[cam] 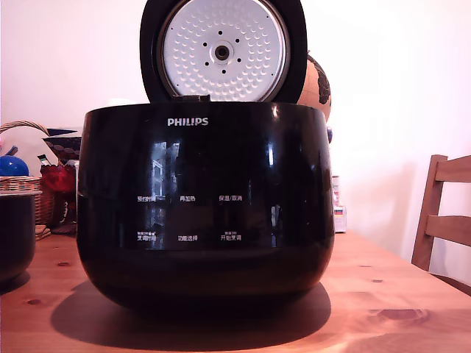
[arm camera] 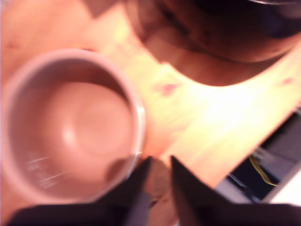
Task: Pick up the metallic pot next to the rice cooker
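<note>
At the exterior view's far left edge the pot (cam: 16, 235) stands on the tabletop (cam: 397, 294), cut off by the frame, dark-sided with a thin pale rim. Behind it, farther back, a wicker basket (cam: 22, 184) holds a blue ball (cam: 12, 165), and a red container (cam: 57, 179) sits just beside the basket. The cooker (cam: 204, 206) fills the middle of that view, glossy black, marked PHILIPS with white Chinese labels, its lid (cam: 222, 50) raised upright so the dimpled silver plate faces the camera. The pot stands near the cooker's left side, apart from it. At the exterior view's right a wooden chair (cam: 444, 217) stands beyond the tabletop's edge. The arm does not show in this view. The wrist view is blurred: it looks down into the open pot (arm camera: 70, 127), whose inside appears empty, with faint markings on the wall. The pincer (arm camera: 160, 181) hangs above the tabletop (arm camera: 211, 117) just outside the pot's rim, its two dark fingers (arm camera: 136, 188) slightly apart with bare wood between them, gripping nothing. One finger lies close against the rim; whether it touches cannot be told. The cooker's (arm camera: 221, 33) dark curved body lies beyond the pot.
</note>
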{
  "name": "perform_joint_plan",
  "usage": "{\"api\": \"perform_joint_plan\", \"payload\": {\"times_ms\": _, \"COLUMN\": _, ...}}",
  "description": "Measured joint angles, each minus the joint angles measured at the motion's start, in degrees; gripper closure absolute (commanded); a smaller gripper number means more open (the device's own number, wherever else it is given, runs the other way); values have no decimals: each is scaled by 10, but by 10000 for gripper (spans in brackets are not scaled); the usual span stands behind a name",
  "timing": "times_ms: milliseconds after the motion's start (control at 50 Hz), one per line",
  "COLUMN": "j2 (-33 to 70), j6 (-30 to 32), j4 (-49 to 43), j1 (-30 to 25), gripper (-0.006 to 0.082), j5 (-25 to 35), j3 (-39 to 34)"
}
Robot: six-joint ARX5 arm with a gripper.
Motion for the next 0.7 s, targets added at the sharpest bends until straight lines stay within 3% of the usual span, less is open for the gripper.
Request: {"api": "perform_joint_plan", "payload": {"times_ms": 700, "j2": 196, "j6": 0, "j4": 63, "j1": 24, "gripper": 438, "j5": -40, "j3": 0}}
